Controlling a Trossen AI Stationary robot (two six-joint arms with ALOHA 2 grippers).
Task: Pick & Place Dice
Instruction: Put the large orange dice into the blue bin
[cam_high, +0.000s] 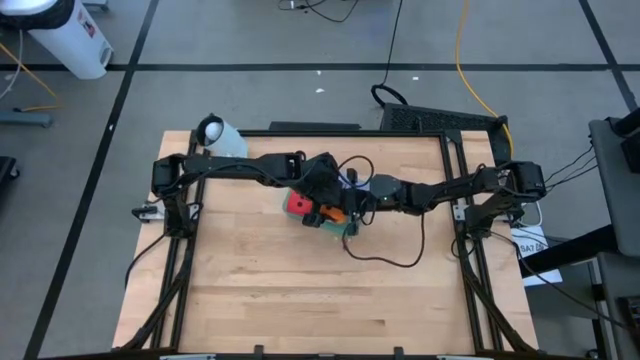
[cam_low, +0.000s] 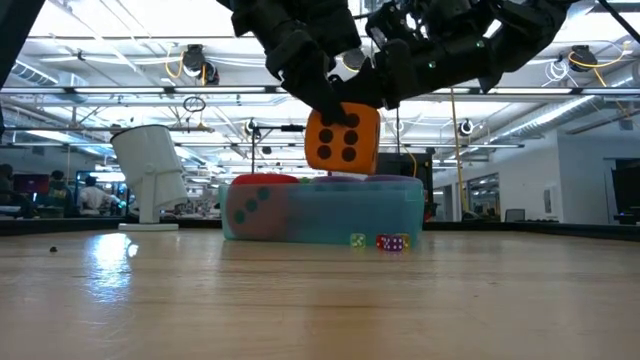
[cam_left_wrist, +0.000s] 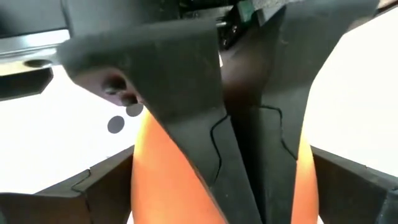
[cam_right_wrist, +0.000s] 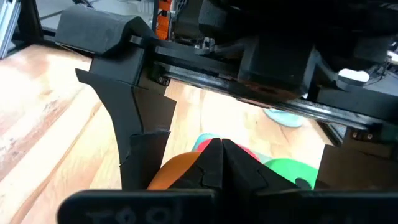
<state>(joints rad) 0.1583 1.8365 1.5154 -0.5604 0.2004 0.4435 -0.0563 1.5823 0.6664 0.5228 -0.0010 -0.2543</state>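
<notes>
The orange die (cam_low: 342, 140) hangs just above a translucent bin (cam_low: 405, 212) at the table's middle. My left gripper (cam_high: 333, 210) has its fingers spread wide around it. In the bin lie a red die (cam_high: 297, 203) and a green die (cam_right_wrist: 289, 169). My right gripper (cam_right_wrist: 217, 152) comes in from the table's right, shut, with its tips over the orange die between the left fingers. Other dice are in view. My left gripper has the orange die between its two spread fingers (cam_right_wrist: 140, 143), slanting down from the table's left. The die hangs upright, clear of the bin. My right gripper's shut fingers (cam_left_wrist: 249, 162) lie over one face; I cannot tell whether they touch it.
A few tiny dice (cam_low: 392, 242) lie on the wood in front of the bin. A white device (cam_low: 150, 175) stands at the table's far left corner. A black cable (cam_high: 385, 258) loops over the table near the right arm.
</notes>
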